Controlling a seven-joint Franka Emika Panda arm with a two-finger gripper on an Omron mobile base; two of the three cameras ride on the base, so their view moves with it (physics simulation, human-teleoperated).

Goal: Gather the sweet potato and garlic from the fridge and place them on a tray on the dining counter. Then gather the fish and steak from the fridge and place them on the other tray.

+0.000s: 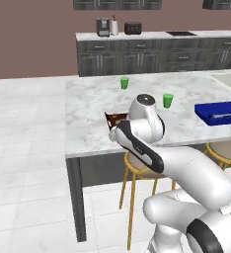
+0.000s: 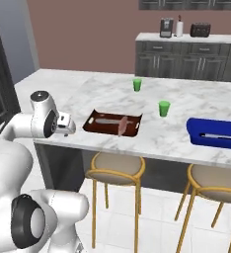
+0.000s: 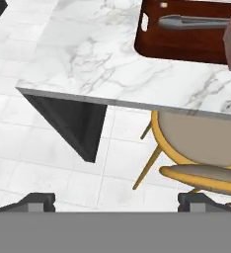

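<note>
brown tray loaded on the island, gripper empty at the counter's near edge

the dining counter (image 2: 186, 133) spreads as a big marbled slab on a dark base, with two yellow-legged stools (image 2: 116, 169) tucked under its near side. the white arm (image 1: 186, 168) reaches toward that edge, and the gripper (image 3: 116, 200) hangs just off it with its jaws spread wide and nothing between them, looking down past the counter corner at the floor and a stool seat. the other tray (image 2: 95, 126), dark reddish-brown, sits near the front edge; the fish (image 2: 107, 120) lies lengthwise inside it and the steak (image 2: 123, 125) rests at its right end, tilted over the rim. the tray (image 2: 211, 141), bright blue, sits well apart to the right. two green cups (image 2: 164, 108) stand between and behind the trays.
</note>
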